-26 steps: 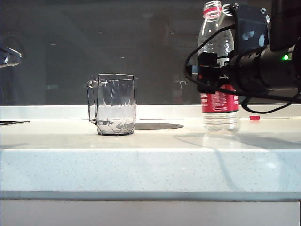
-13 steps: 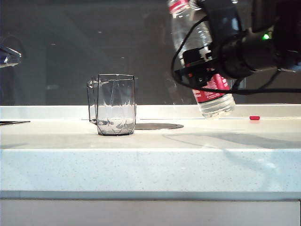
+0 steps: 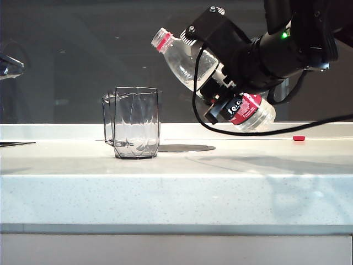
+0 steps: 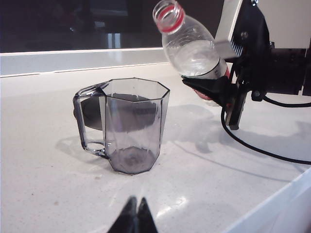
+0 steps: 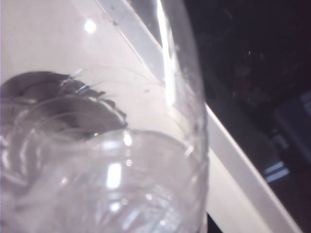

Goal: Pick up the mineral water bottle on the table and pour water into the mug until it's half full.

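Observation:
The mineral water bottle [image 3: 187, 62] hangs tilted above the table [image 3: 176, 193], its open red-ringed neck [image 3: 162, 39] pointing up and left toward the mug [image 3: 136, 122]. My right gripper [image 3: 219, 93] is shut on the bottle's middle, just above the red label [image 3: 242, 109]. Water [image 4: 194, 58] lies in the bottle's lower side, and none is leaving the mouth. The mug [image 4: 133, 124] stands upright and looks empty, and the bottle's neck [image 4: 168, 14] is above and to one side of its rim. In the right wrist view the bottle [image 5: 97, 145] fills the picture. My left gripper [image 4: 136, 216] is shut and empty, off to the left of the mug.
A dark round disc [image 3: 185, 148] lies on the table behind the mug. A small red cap [image 3: 298, 138] sits at the back right near the wall ledge. The right arm's black cable [image 4: 262, 145] droops over the table.
The right gripper has lifted the bottle off the table, carried it left toward the mug and rolled it from upright to steeply tilted. The mug and left gripper have not moved.

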